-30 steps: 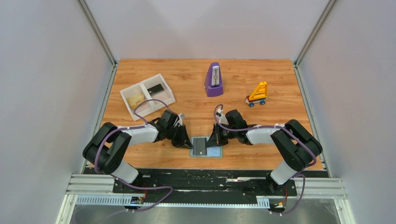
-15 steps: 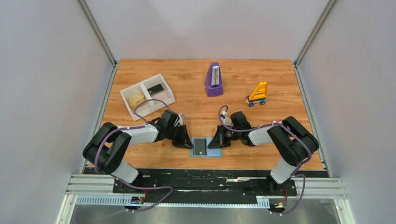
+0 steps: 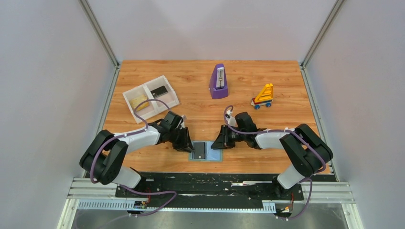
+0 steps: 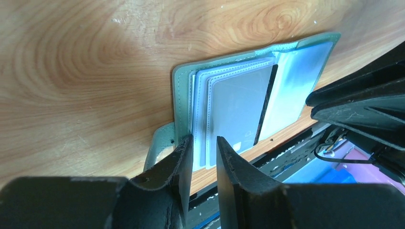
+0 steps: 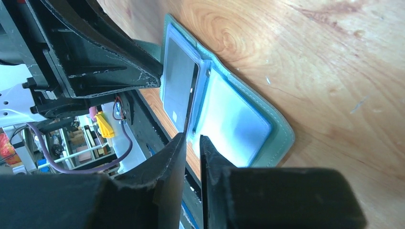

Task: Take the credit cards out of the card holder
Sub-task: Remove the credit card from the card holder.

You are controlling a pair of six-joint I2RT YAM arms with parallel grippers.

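Your card holder point(image 3: 206, 151) lies open on the desk point(image 3: 191, 86), near its front edge. The left end effector point(image 4: 203, 143) and right end effector point(image 5: 192, 138) flank it, jaws slightly parted and gripping nothing, probably to steady each cover while the grey credit card point(image 4: 239, 109) slides out.

**Inspector:** State and position of the card holder?

**Assistant:** The pale teal card holder point(image 3: 215, 156) lies open and flat, inner side up, at the middle of the desk's point(image 3: 191, 81) near edge. Its strap tab point(image 4: 160, 143) sticks out from the left edge.

**Inspector:** Contents?

**Assistant:** One grey card point(image 4: 236, 112) sits in the clear sleeves of the left half.

**Inspector:** Other cards?

**Assistant:** Two, flat in the white tray point(image 3: 130, 107) at far left, well apart from the holder. The yellow card point(image 3: 139, 101) is in the left compartment, the black card point(image 3: 159, 90) in the right.
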